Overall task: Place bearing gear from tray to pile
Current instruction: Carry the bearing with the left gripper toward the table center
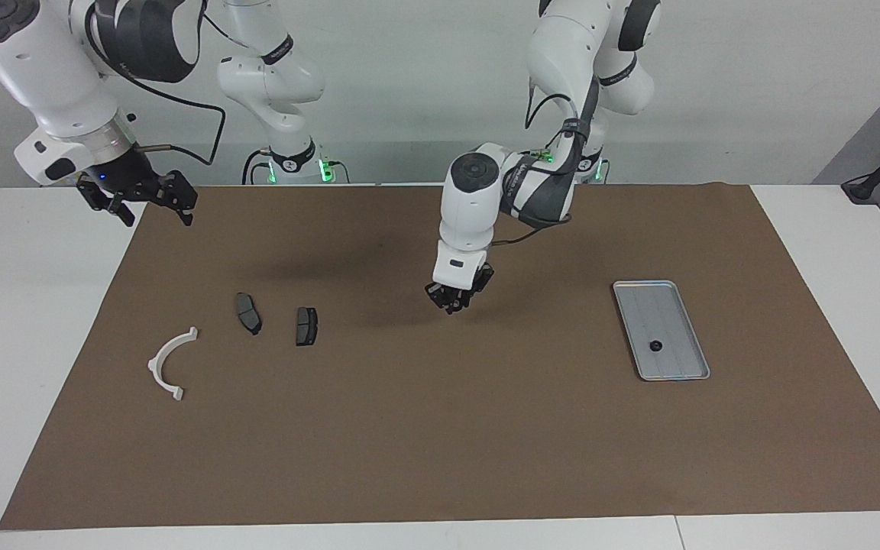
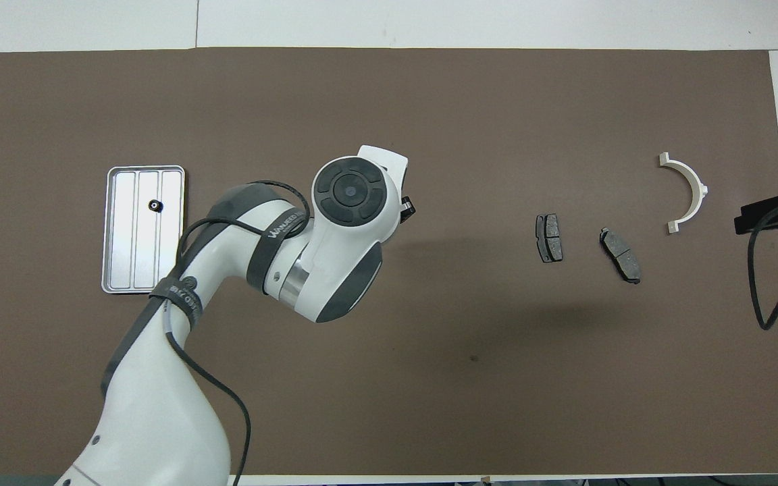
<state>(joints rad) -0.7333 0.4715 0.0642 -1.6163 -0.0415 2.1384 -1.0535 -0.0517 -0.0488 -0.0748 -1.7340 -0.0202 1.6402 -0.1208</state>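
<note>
Brown mat spread over a white tabletop, two white robot arms at the top of the facing view.

Toward the left arm's end of the mat: flat silver-grey tray with lengthwise ribs. On it, one small black round bearing gear, lying in the half of the tray farther from the robots.

Toward the right arm's end: the pile, loosely spread on the mat. Two dark grey brake pads side by side but apart, and a white semicircular bracket farther from the robots, closer to the mat's edge.

Left gripper raised over the bare middle of the mat, between tray and pile, pointing down, mostly hidden under its own wrist in the overhead view. Cannot tell whether its jaws are together or clamped on anything.

Right gripper waiting in the air over the mat's edge at the right arm's end, jaws apart, nothing between them.
</note>
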